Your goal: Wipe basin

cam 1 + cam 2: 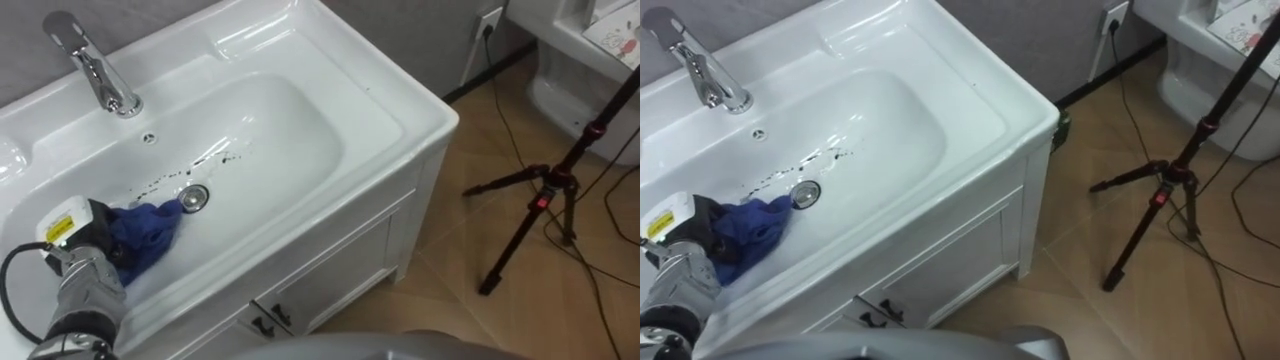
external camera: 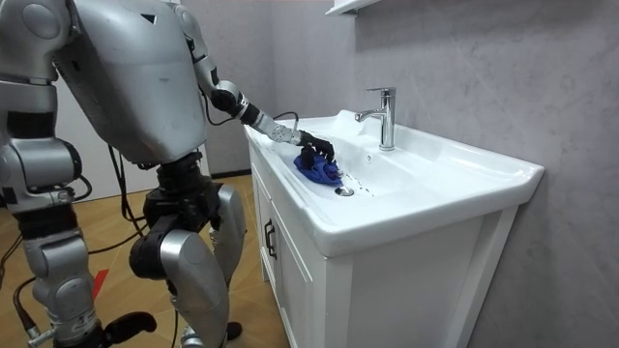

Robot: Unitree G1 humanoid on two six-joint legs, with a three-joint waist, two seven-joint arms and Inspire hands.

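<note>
Mid-wipe: left hand [image 1: 88, 238], lower left of frame, fingers curled on blue cloth [image 1: 150, 228] beside drain [image 1: 194, 197]. Next, likely: sweep up-right over dark specks [image 1: 212, 161] in basin [image 1: 295, 125].

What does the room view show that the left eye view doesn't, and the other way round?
Room view: the robot standing upright at the front of the white cabinet, its left arm stretched out over the rim, plus a white shelf edge high on the wall. Left eye view: a black tripod on the wooden floor to the cabinet's right, and a wall socket. Both: the basin, the faucet, and the left hand gripping the blue cloth beside the drain.
</note>
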